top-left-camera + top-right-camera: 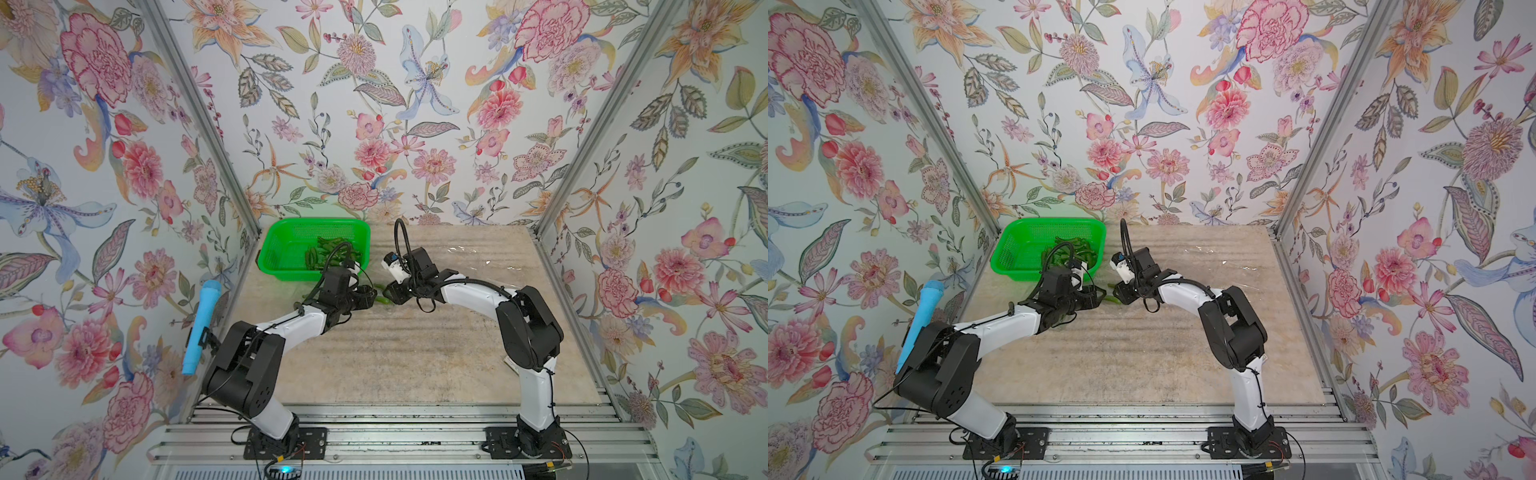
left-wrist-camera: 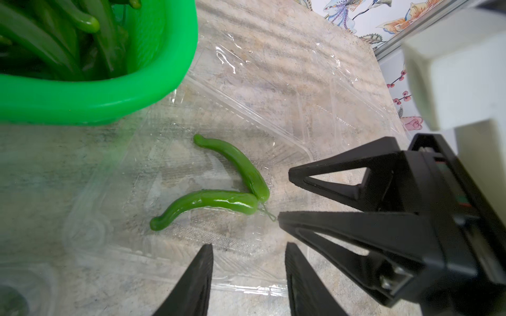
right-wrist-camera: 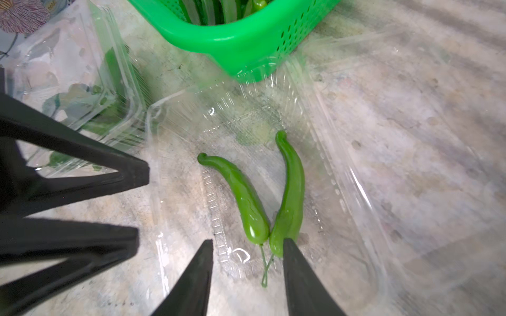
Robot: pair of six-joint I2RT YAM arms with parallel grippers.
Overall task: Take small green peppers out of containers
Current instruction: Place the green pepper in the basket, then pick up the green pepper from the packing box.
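Two small green peppers [image 3: 238,197] lie in a V, stem ends touching, flat on the floor of an open clear container [image 3: 342,169]. The second pepper [image 3: 290,197] has its fat end right against one tip of your right jaws. Those right jaws stand partly open, straddling both stem ends and the thin stems, with daylight between the tips and nothing gripped.

From the left wrist you get the same peppers [image 2: 232,164] in the same container [image 2: 273,117], with the right jaws pointing in from across it. Your left jaws are partly open too and empty, their tips over the container's near rim, just short of the peppers. So the peppers sit between the two sets of jaws, closer to the right ones. In both top views only a sliver of green [image 1: 383,299] [image 1: 1113,297] shows between the wrists.

Past both sets of jaws, the bright green basket [image 3: 232,41] stands on the counter [image 1: 395,353] with a heap of peppers [image 2: 54,41] inside. Its corner meets the container's far rim, touching or overlapping, you cannot tell which. Beside the left jaws there is a second container [image 3: 76,68], with green showing through its wall.
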